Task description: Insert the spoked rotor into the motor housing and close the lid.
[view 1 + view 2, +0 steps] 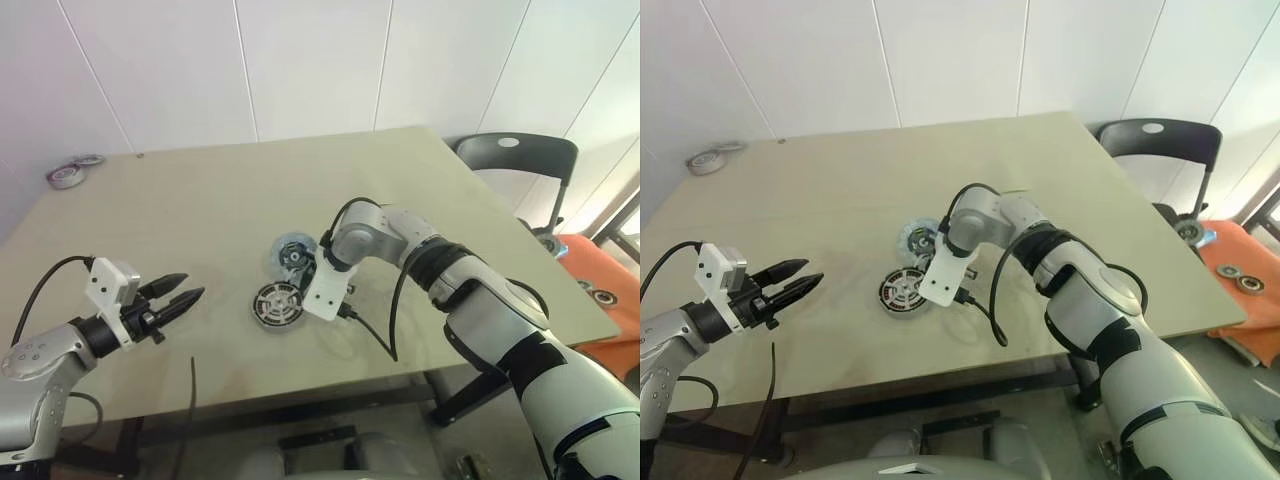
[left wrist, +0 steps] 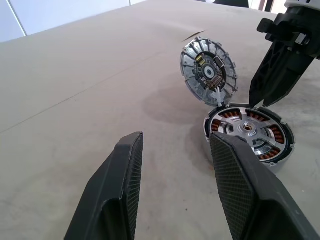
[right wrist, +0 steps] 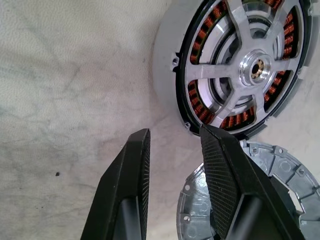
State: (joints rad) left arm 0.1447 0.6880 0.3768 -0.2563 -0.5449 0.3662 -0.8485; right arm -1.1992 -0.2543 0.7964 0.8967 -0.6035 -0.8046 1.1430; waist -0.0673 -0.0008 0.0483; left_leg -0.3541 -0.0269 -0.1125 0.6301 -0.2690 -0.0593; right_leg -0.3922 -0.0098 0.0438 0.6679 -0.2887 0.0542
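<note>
The motor housing [image 3: 172, 75] lies flat on the table, and the spoked rotor [image 3: 257, 67] sits inside it, silver spokes over the copper windings. The lid [image 2: 209, 72], a grey toothed disc with a circuit board inside, stands tilted on edge against the housing's far rim. My right gripper [image 3: 172, 132] points down just beside the housing [image 1: 277, 304] and the lid [image 1: 292, 252]. It is open, with bare table and the lid's edge showing between its fingers [image 2: 272, 75]. My left gripper [image 1: 190, 290] hovers open to the left, aimed at the housing [image 2: 248, 132] and well short of it.
The beige table [image 1: 200, 200] has rolls of tape [image 1: 68, 175] at its back left corner. A black cable [image 1: 372, 330] trails from my right wrist across the table. A dark chair [image 1: 515, 155] stands at the right, with an orange mat [image 1: 600, 290] on the floor beyond.
</note>
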